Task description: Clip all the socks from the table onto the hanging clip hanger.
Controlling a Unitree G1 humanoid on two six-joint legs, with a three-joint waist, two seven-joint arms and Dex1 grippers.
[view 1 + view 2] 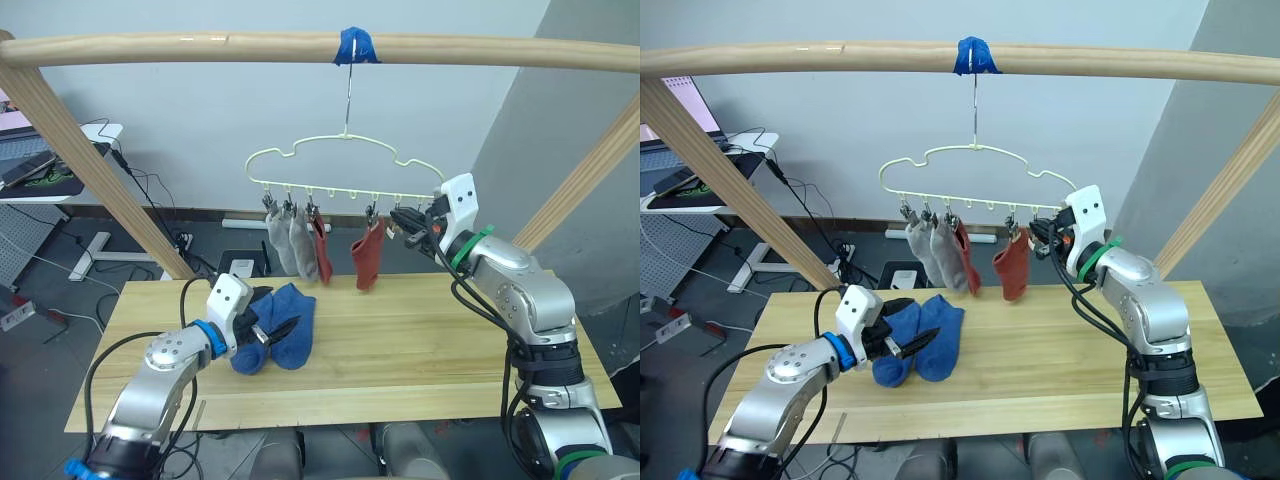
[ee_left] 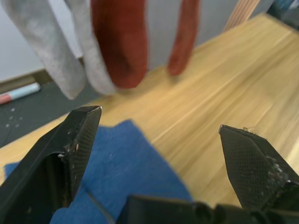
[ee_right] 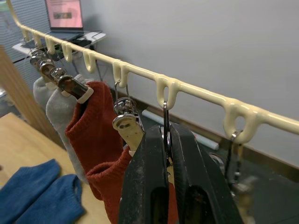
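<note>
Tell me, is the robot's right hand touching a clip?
Touching. The right wrist view shows the right hand shut on a metal clip hanging from the clip hanger.

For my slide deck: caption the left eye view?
Four socks hang clipped on the hanger; two blue socks remain on the table at the open left gripper.

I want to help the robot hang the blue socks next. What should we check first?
1. Left gripper open over the blue socks: ok.
2. Blue socks lying on the table, none picked up yet: ok.
3. Two grey socks and two red socks clipped on the clip hanger: ok.
4. Right gripper shut on a clip at the hanger: ok.
5. Is that clip squeezed open for a sock: cannot tell.
</note>
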